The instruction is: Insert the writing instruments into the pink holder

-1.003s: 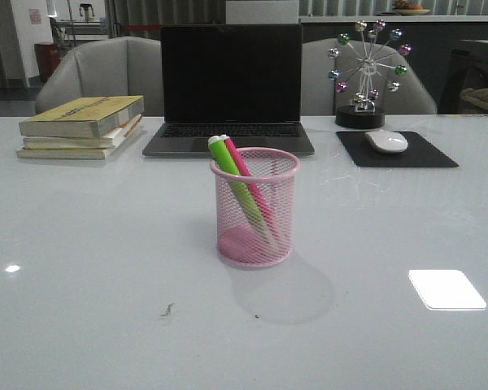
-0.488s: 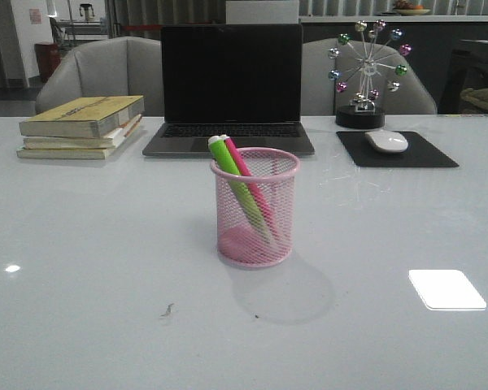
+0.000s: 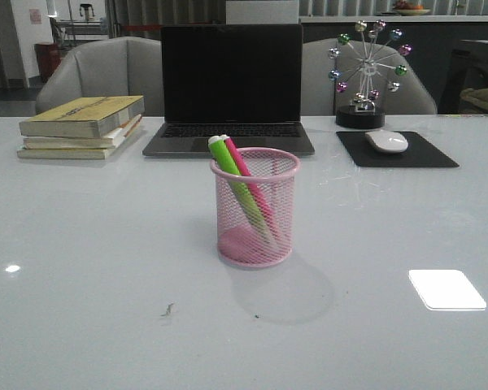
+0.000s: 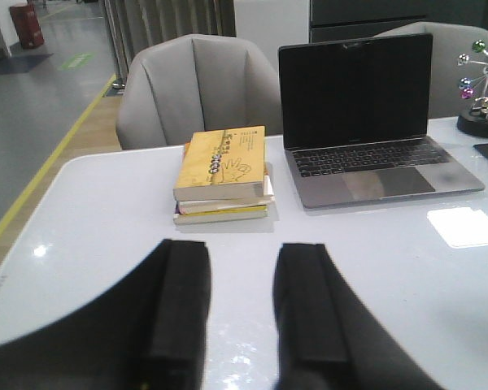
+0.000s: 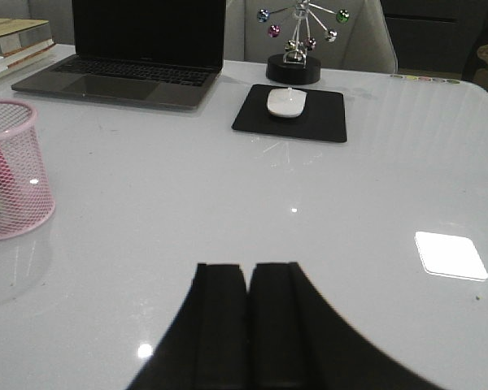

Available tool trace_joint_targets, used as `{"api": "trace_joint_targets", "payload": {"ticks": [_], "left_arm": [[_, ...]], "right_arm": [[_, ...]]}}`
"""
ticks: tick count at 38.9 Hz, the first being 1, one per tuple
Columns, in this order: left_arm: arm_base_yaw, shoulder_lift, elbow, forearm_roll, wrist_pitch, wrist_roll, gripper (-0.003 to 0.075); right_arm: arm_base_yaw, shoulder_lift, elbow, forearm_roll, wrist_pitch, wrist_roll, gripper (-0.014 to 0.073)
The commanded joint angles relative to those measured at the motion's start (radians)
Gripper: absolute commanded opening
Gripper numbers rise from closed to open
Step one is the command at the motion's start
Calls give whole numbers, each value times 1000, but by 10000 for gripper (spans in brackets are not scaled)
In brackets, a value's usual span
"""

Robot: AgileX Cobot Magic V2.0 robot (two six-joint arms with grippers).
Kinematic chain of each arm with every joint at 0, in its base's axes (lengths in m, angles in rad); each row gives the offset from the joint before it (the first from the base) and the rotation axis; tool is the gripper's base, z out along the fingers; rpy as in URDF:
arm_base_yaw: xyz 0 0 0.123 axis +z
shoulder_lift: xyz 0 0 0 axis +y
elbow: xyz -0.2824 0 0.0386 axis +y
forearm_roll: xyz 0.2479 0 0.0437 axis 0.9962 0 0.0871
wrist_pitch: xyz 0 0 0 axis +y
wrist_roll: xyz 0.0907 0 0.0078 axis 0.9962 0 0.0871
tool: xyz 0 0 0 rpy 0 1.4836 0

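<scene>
The pink holder (image 3: 254,208) stands upright in the middle of the white table. Both markers are inside it, leaning toward the left: the green marker (image 3: 232,174) and the pink marker (image 3: 246,173) poke out above the rim. In the right wrist view the pink holder (image 5: 8,169) sits at the edge, well away from my right gripper (image 5: 247,267), which is shut with nothing in it. My left gripper (image 4: 242,246) is open and empty over bare table, facing the books. Neither gripper shows in the front view.
A laptop (image 3: 231,87) stands behind the holder. A stack of books (image 3: 83,126) lies at the back left. A mouse (image 3: 386,141) on a black pad (image 3: 396,150) and a ball ornament (image 3: 364,71) sit at the back right.
</scene>
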State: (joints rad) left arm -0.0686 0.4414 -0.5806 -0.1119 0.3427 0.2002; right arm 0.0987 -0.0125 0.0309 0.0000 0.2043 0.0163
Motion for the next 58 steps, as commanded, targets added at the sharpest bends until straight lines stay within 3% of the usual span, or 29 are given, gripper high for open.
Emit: {"api": "trace_joint_targets", "payload": {"ticks": [1, 3, 12, 30, 42, 47, 58], "left_arm": [[2, -29, -9, 39, -133, -4, 121], [2, -58, 17, 39, -169, -4, 90], [35, -222, 170, 41, -317, -109, 94], [57, -473, 449, 35, -332, -117, 94], [57, -468, 587, 30, -387, -117, 92], [57, -468, 590, 30, -321, -117, 92], [57, -468, 590, 30, -310, -117, 92]], "right_arm": [[-1, -16, 1, -15, -83, -10, 30], [-1, -16, 1, -15, -83, -10, 30], [-1, -16, 1, -15, -83, -10, 30], [-1, -16, 1, -15, -83, -10, 30], [-1, -16, 1, -15, -83, -10, 30], [-1, -16, 1, -15, -83, -10, 30], [-1, -16, 1, -15, -83, -10, 30]]}}
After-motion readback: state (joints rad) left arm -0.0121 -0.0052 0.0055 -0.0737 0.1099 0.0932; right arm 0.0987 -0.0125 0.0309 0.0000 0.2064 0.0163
